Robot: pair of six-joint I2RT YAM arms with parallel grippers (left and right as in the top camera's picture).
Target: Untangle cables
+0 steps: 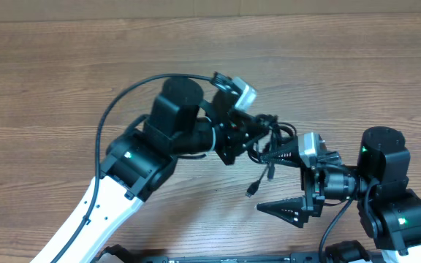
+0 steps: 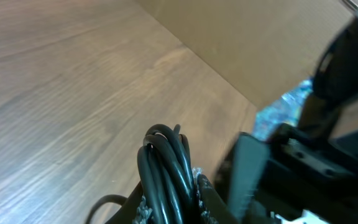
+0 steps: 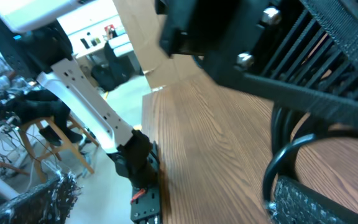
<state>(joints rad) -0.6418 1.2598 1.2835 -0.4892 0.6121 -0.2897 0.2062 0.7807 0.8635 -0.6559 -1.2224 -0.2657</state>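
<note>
My left pincer [image 2: 173,208] is clamped on the cables [image 2: 166,168]. Its wrist view shows several black strands bunched into a tight arch that rises from between its pads, clear of the tabletop [image 2: 55,74]. From overhead, the rest of the tangle spills out just past that pincer's tips. One strand drops away from it to a plug end [image 1: 251,191].

My right pincer [image 1: 262,183] stands wide apart and holds nothing. Its upper finger reaches into the edge of the tangle; whether it touches, I cannot tell. The plug end sits between its two fingers. In the right wrist view a black loop [image 3: 275,155], which I take for one of the cables, curves just beside one finger.

I expect these cords to be very light and springy. They may sag a little from any point I lift but will hold a curve. The sheath looks smooth, so a strand could slide through a loose grip. Being so thin next to the fingers, a strand could also slip out unless it is squarely between the pads. A hard pull would likely cinch the knot rather than free it.

The plug is the one stiff part. I would take hold of the cord just behind it, between the right pincer's fingers, and ease it away. The left pincer would hold the bunch.
</note>
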